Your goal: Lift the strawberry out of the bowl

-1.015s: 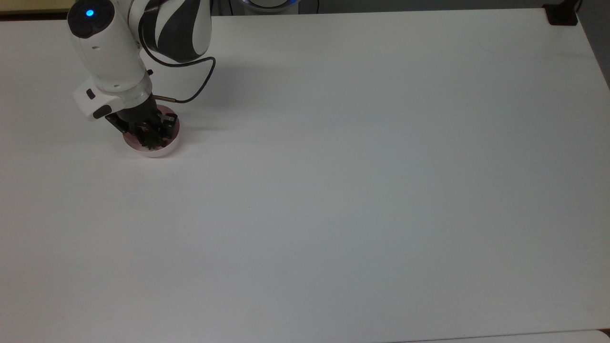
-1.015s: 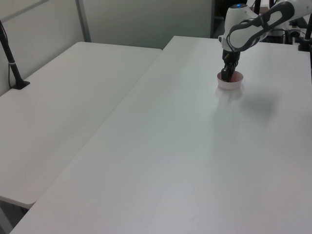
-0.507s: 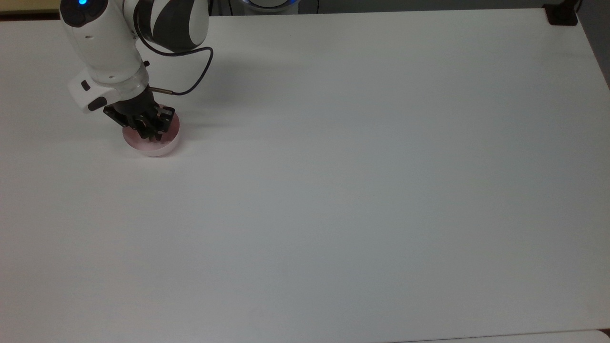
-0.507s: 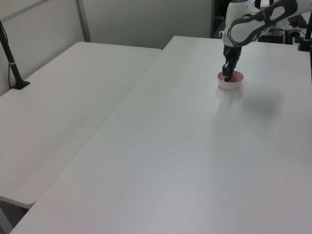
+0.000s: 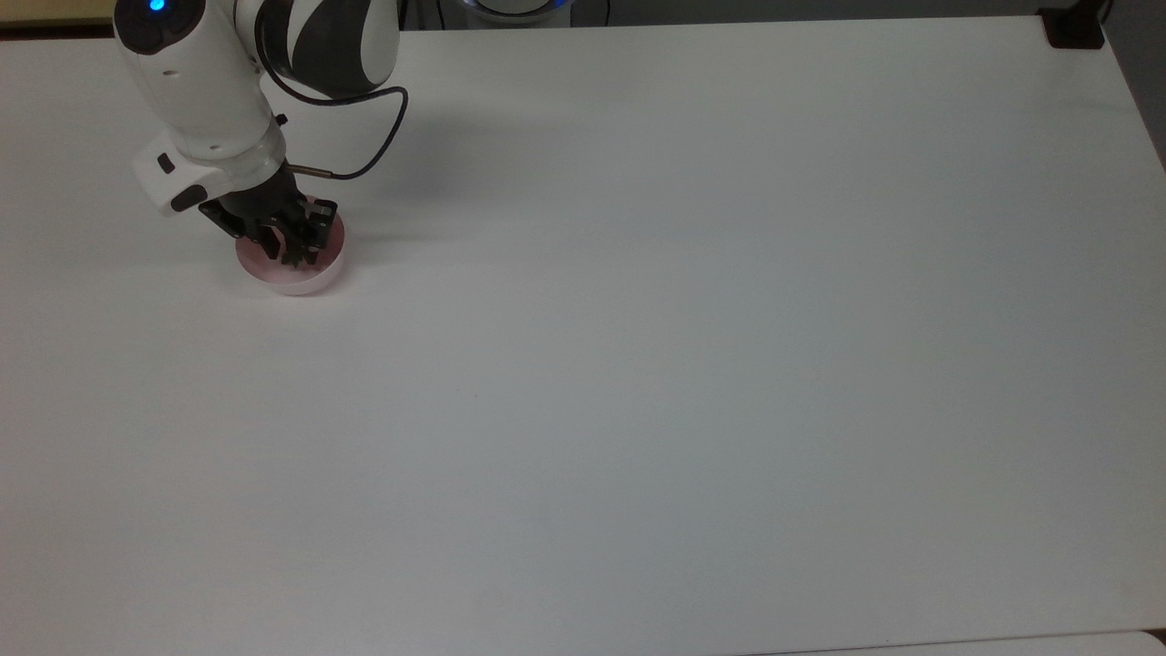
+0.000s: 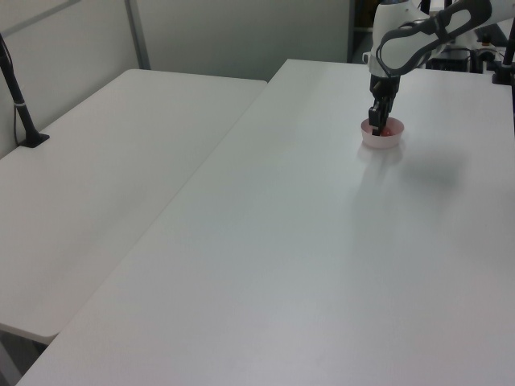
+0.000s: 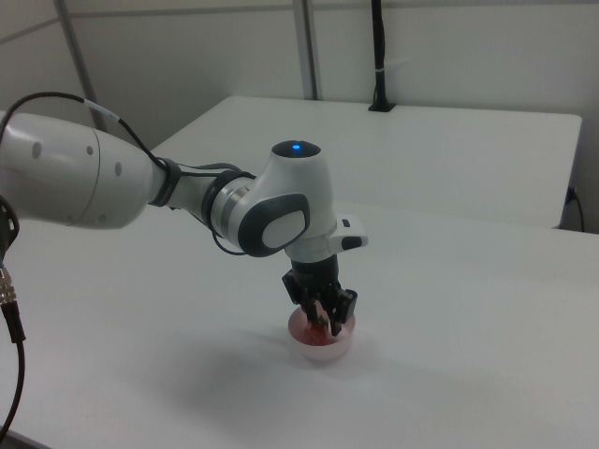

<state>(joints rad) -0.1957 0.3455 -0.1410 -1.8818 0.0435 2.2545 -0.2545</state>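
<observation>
The gripper [image 5: 293,248] has lifted slightly since a second ago, its fingers drawn in. The strawberry [image 7: 321,321] sits between them, not clamped, still inside the bowl [image 5: 314,278]. It lies straight below the wrist, so the way out is upward, off the white table [image 5: 692,346].

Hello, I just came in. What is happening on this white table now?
A Franka arm has its gripper lowered into a small pink bowl near one edge of the white table. Something red, probably the strawberry, sits between the fingers inside the bowl. It is not lifted out yet, and a firm grasp cannot be confirmed.
</observation>
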